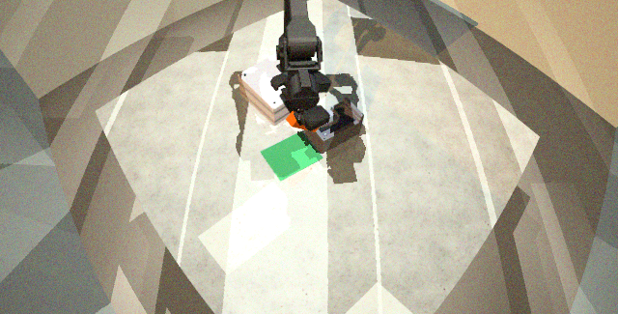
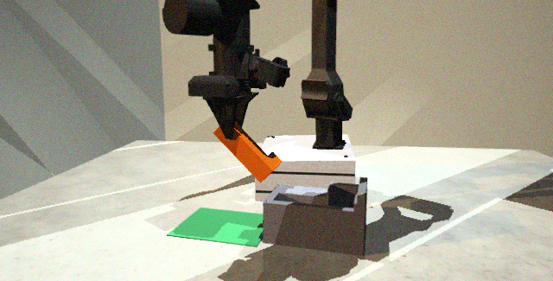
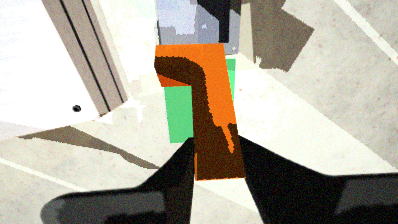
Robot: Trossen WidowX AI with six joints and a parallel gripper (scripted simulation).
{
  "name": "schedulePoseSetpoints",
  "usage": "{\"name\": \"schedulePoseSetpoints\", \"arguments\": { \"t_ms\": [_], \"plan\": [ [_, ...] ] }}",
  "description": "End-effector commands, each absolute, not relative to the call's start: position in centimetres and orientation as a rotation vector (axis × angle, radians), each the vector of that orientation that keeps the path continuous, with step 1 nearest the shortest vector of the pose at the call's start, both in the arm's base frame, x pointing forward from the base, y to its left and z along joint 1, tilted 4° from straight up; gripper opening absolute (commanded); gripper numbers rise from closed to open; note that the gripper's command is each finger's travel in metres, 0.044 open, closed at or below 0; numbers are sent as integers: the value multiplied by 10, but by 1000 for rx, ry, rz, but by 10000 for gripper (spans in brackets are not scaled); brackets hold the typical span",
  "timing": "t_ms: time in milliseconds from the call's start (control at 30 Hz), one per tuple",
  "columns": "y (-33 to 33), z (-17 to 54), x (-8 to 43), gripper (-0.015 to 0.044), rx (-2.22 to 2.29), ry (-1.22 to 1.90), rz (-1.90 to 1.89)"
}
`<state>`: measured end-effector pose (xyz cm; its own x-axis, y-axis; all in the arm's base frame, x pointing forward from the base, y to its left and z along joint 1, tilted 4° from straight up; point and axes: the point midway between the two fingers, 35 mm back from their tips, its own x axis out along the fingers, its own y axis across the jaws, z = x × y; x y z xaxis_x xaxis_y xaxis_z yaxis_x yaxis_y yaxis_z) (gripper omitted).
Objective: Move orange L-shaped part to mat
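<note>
The orange L-shaped part (image 1: 293,120) (image 2: 251,156) (image 3: 215,95) hangs in the air, steeply tilted, its L-shaped end lower than the held end. My gripper (image 2: 232,134) (image 3: 213,141) is shut on its straight end. In the top view the fingers are hidden behind the gripper's body. The grey tray (image 1: 320,145) (image 2: 315,229) (image 3: 231,49) stands on the table, lower than the part and to its right in the exterior view. The green mat (image 1: 277,159) (image 2: 207,222) (image 3: 178,115) lies flat beside the tray, below the part, with nothing on it.
The white layered base block (image 1: 261,87) (image 2: 311,166) (image 3: 45,65) stands behind the tray and mat in the exterior view, under the arm's foot. The tray's raised end wall is on the side away from the mat. Dark shadows fall around the tray.
</note>
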<state>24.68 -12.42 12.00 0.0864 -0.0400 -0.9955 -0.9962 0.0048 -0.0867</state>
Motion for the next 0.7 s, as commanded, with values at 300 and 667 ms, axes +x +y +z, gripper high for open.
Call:
{"name": "schedulePoseSetpoints", "arguments": {
  "t_ms": [300, 667],
  "plan": [
    [-163, 121, 243, 0, -1277, 1175, 1119],
    [-164, 107, 245, 0, -1276, 1175, 1119]
  ]
}}
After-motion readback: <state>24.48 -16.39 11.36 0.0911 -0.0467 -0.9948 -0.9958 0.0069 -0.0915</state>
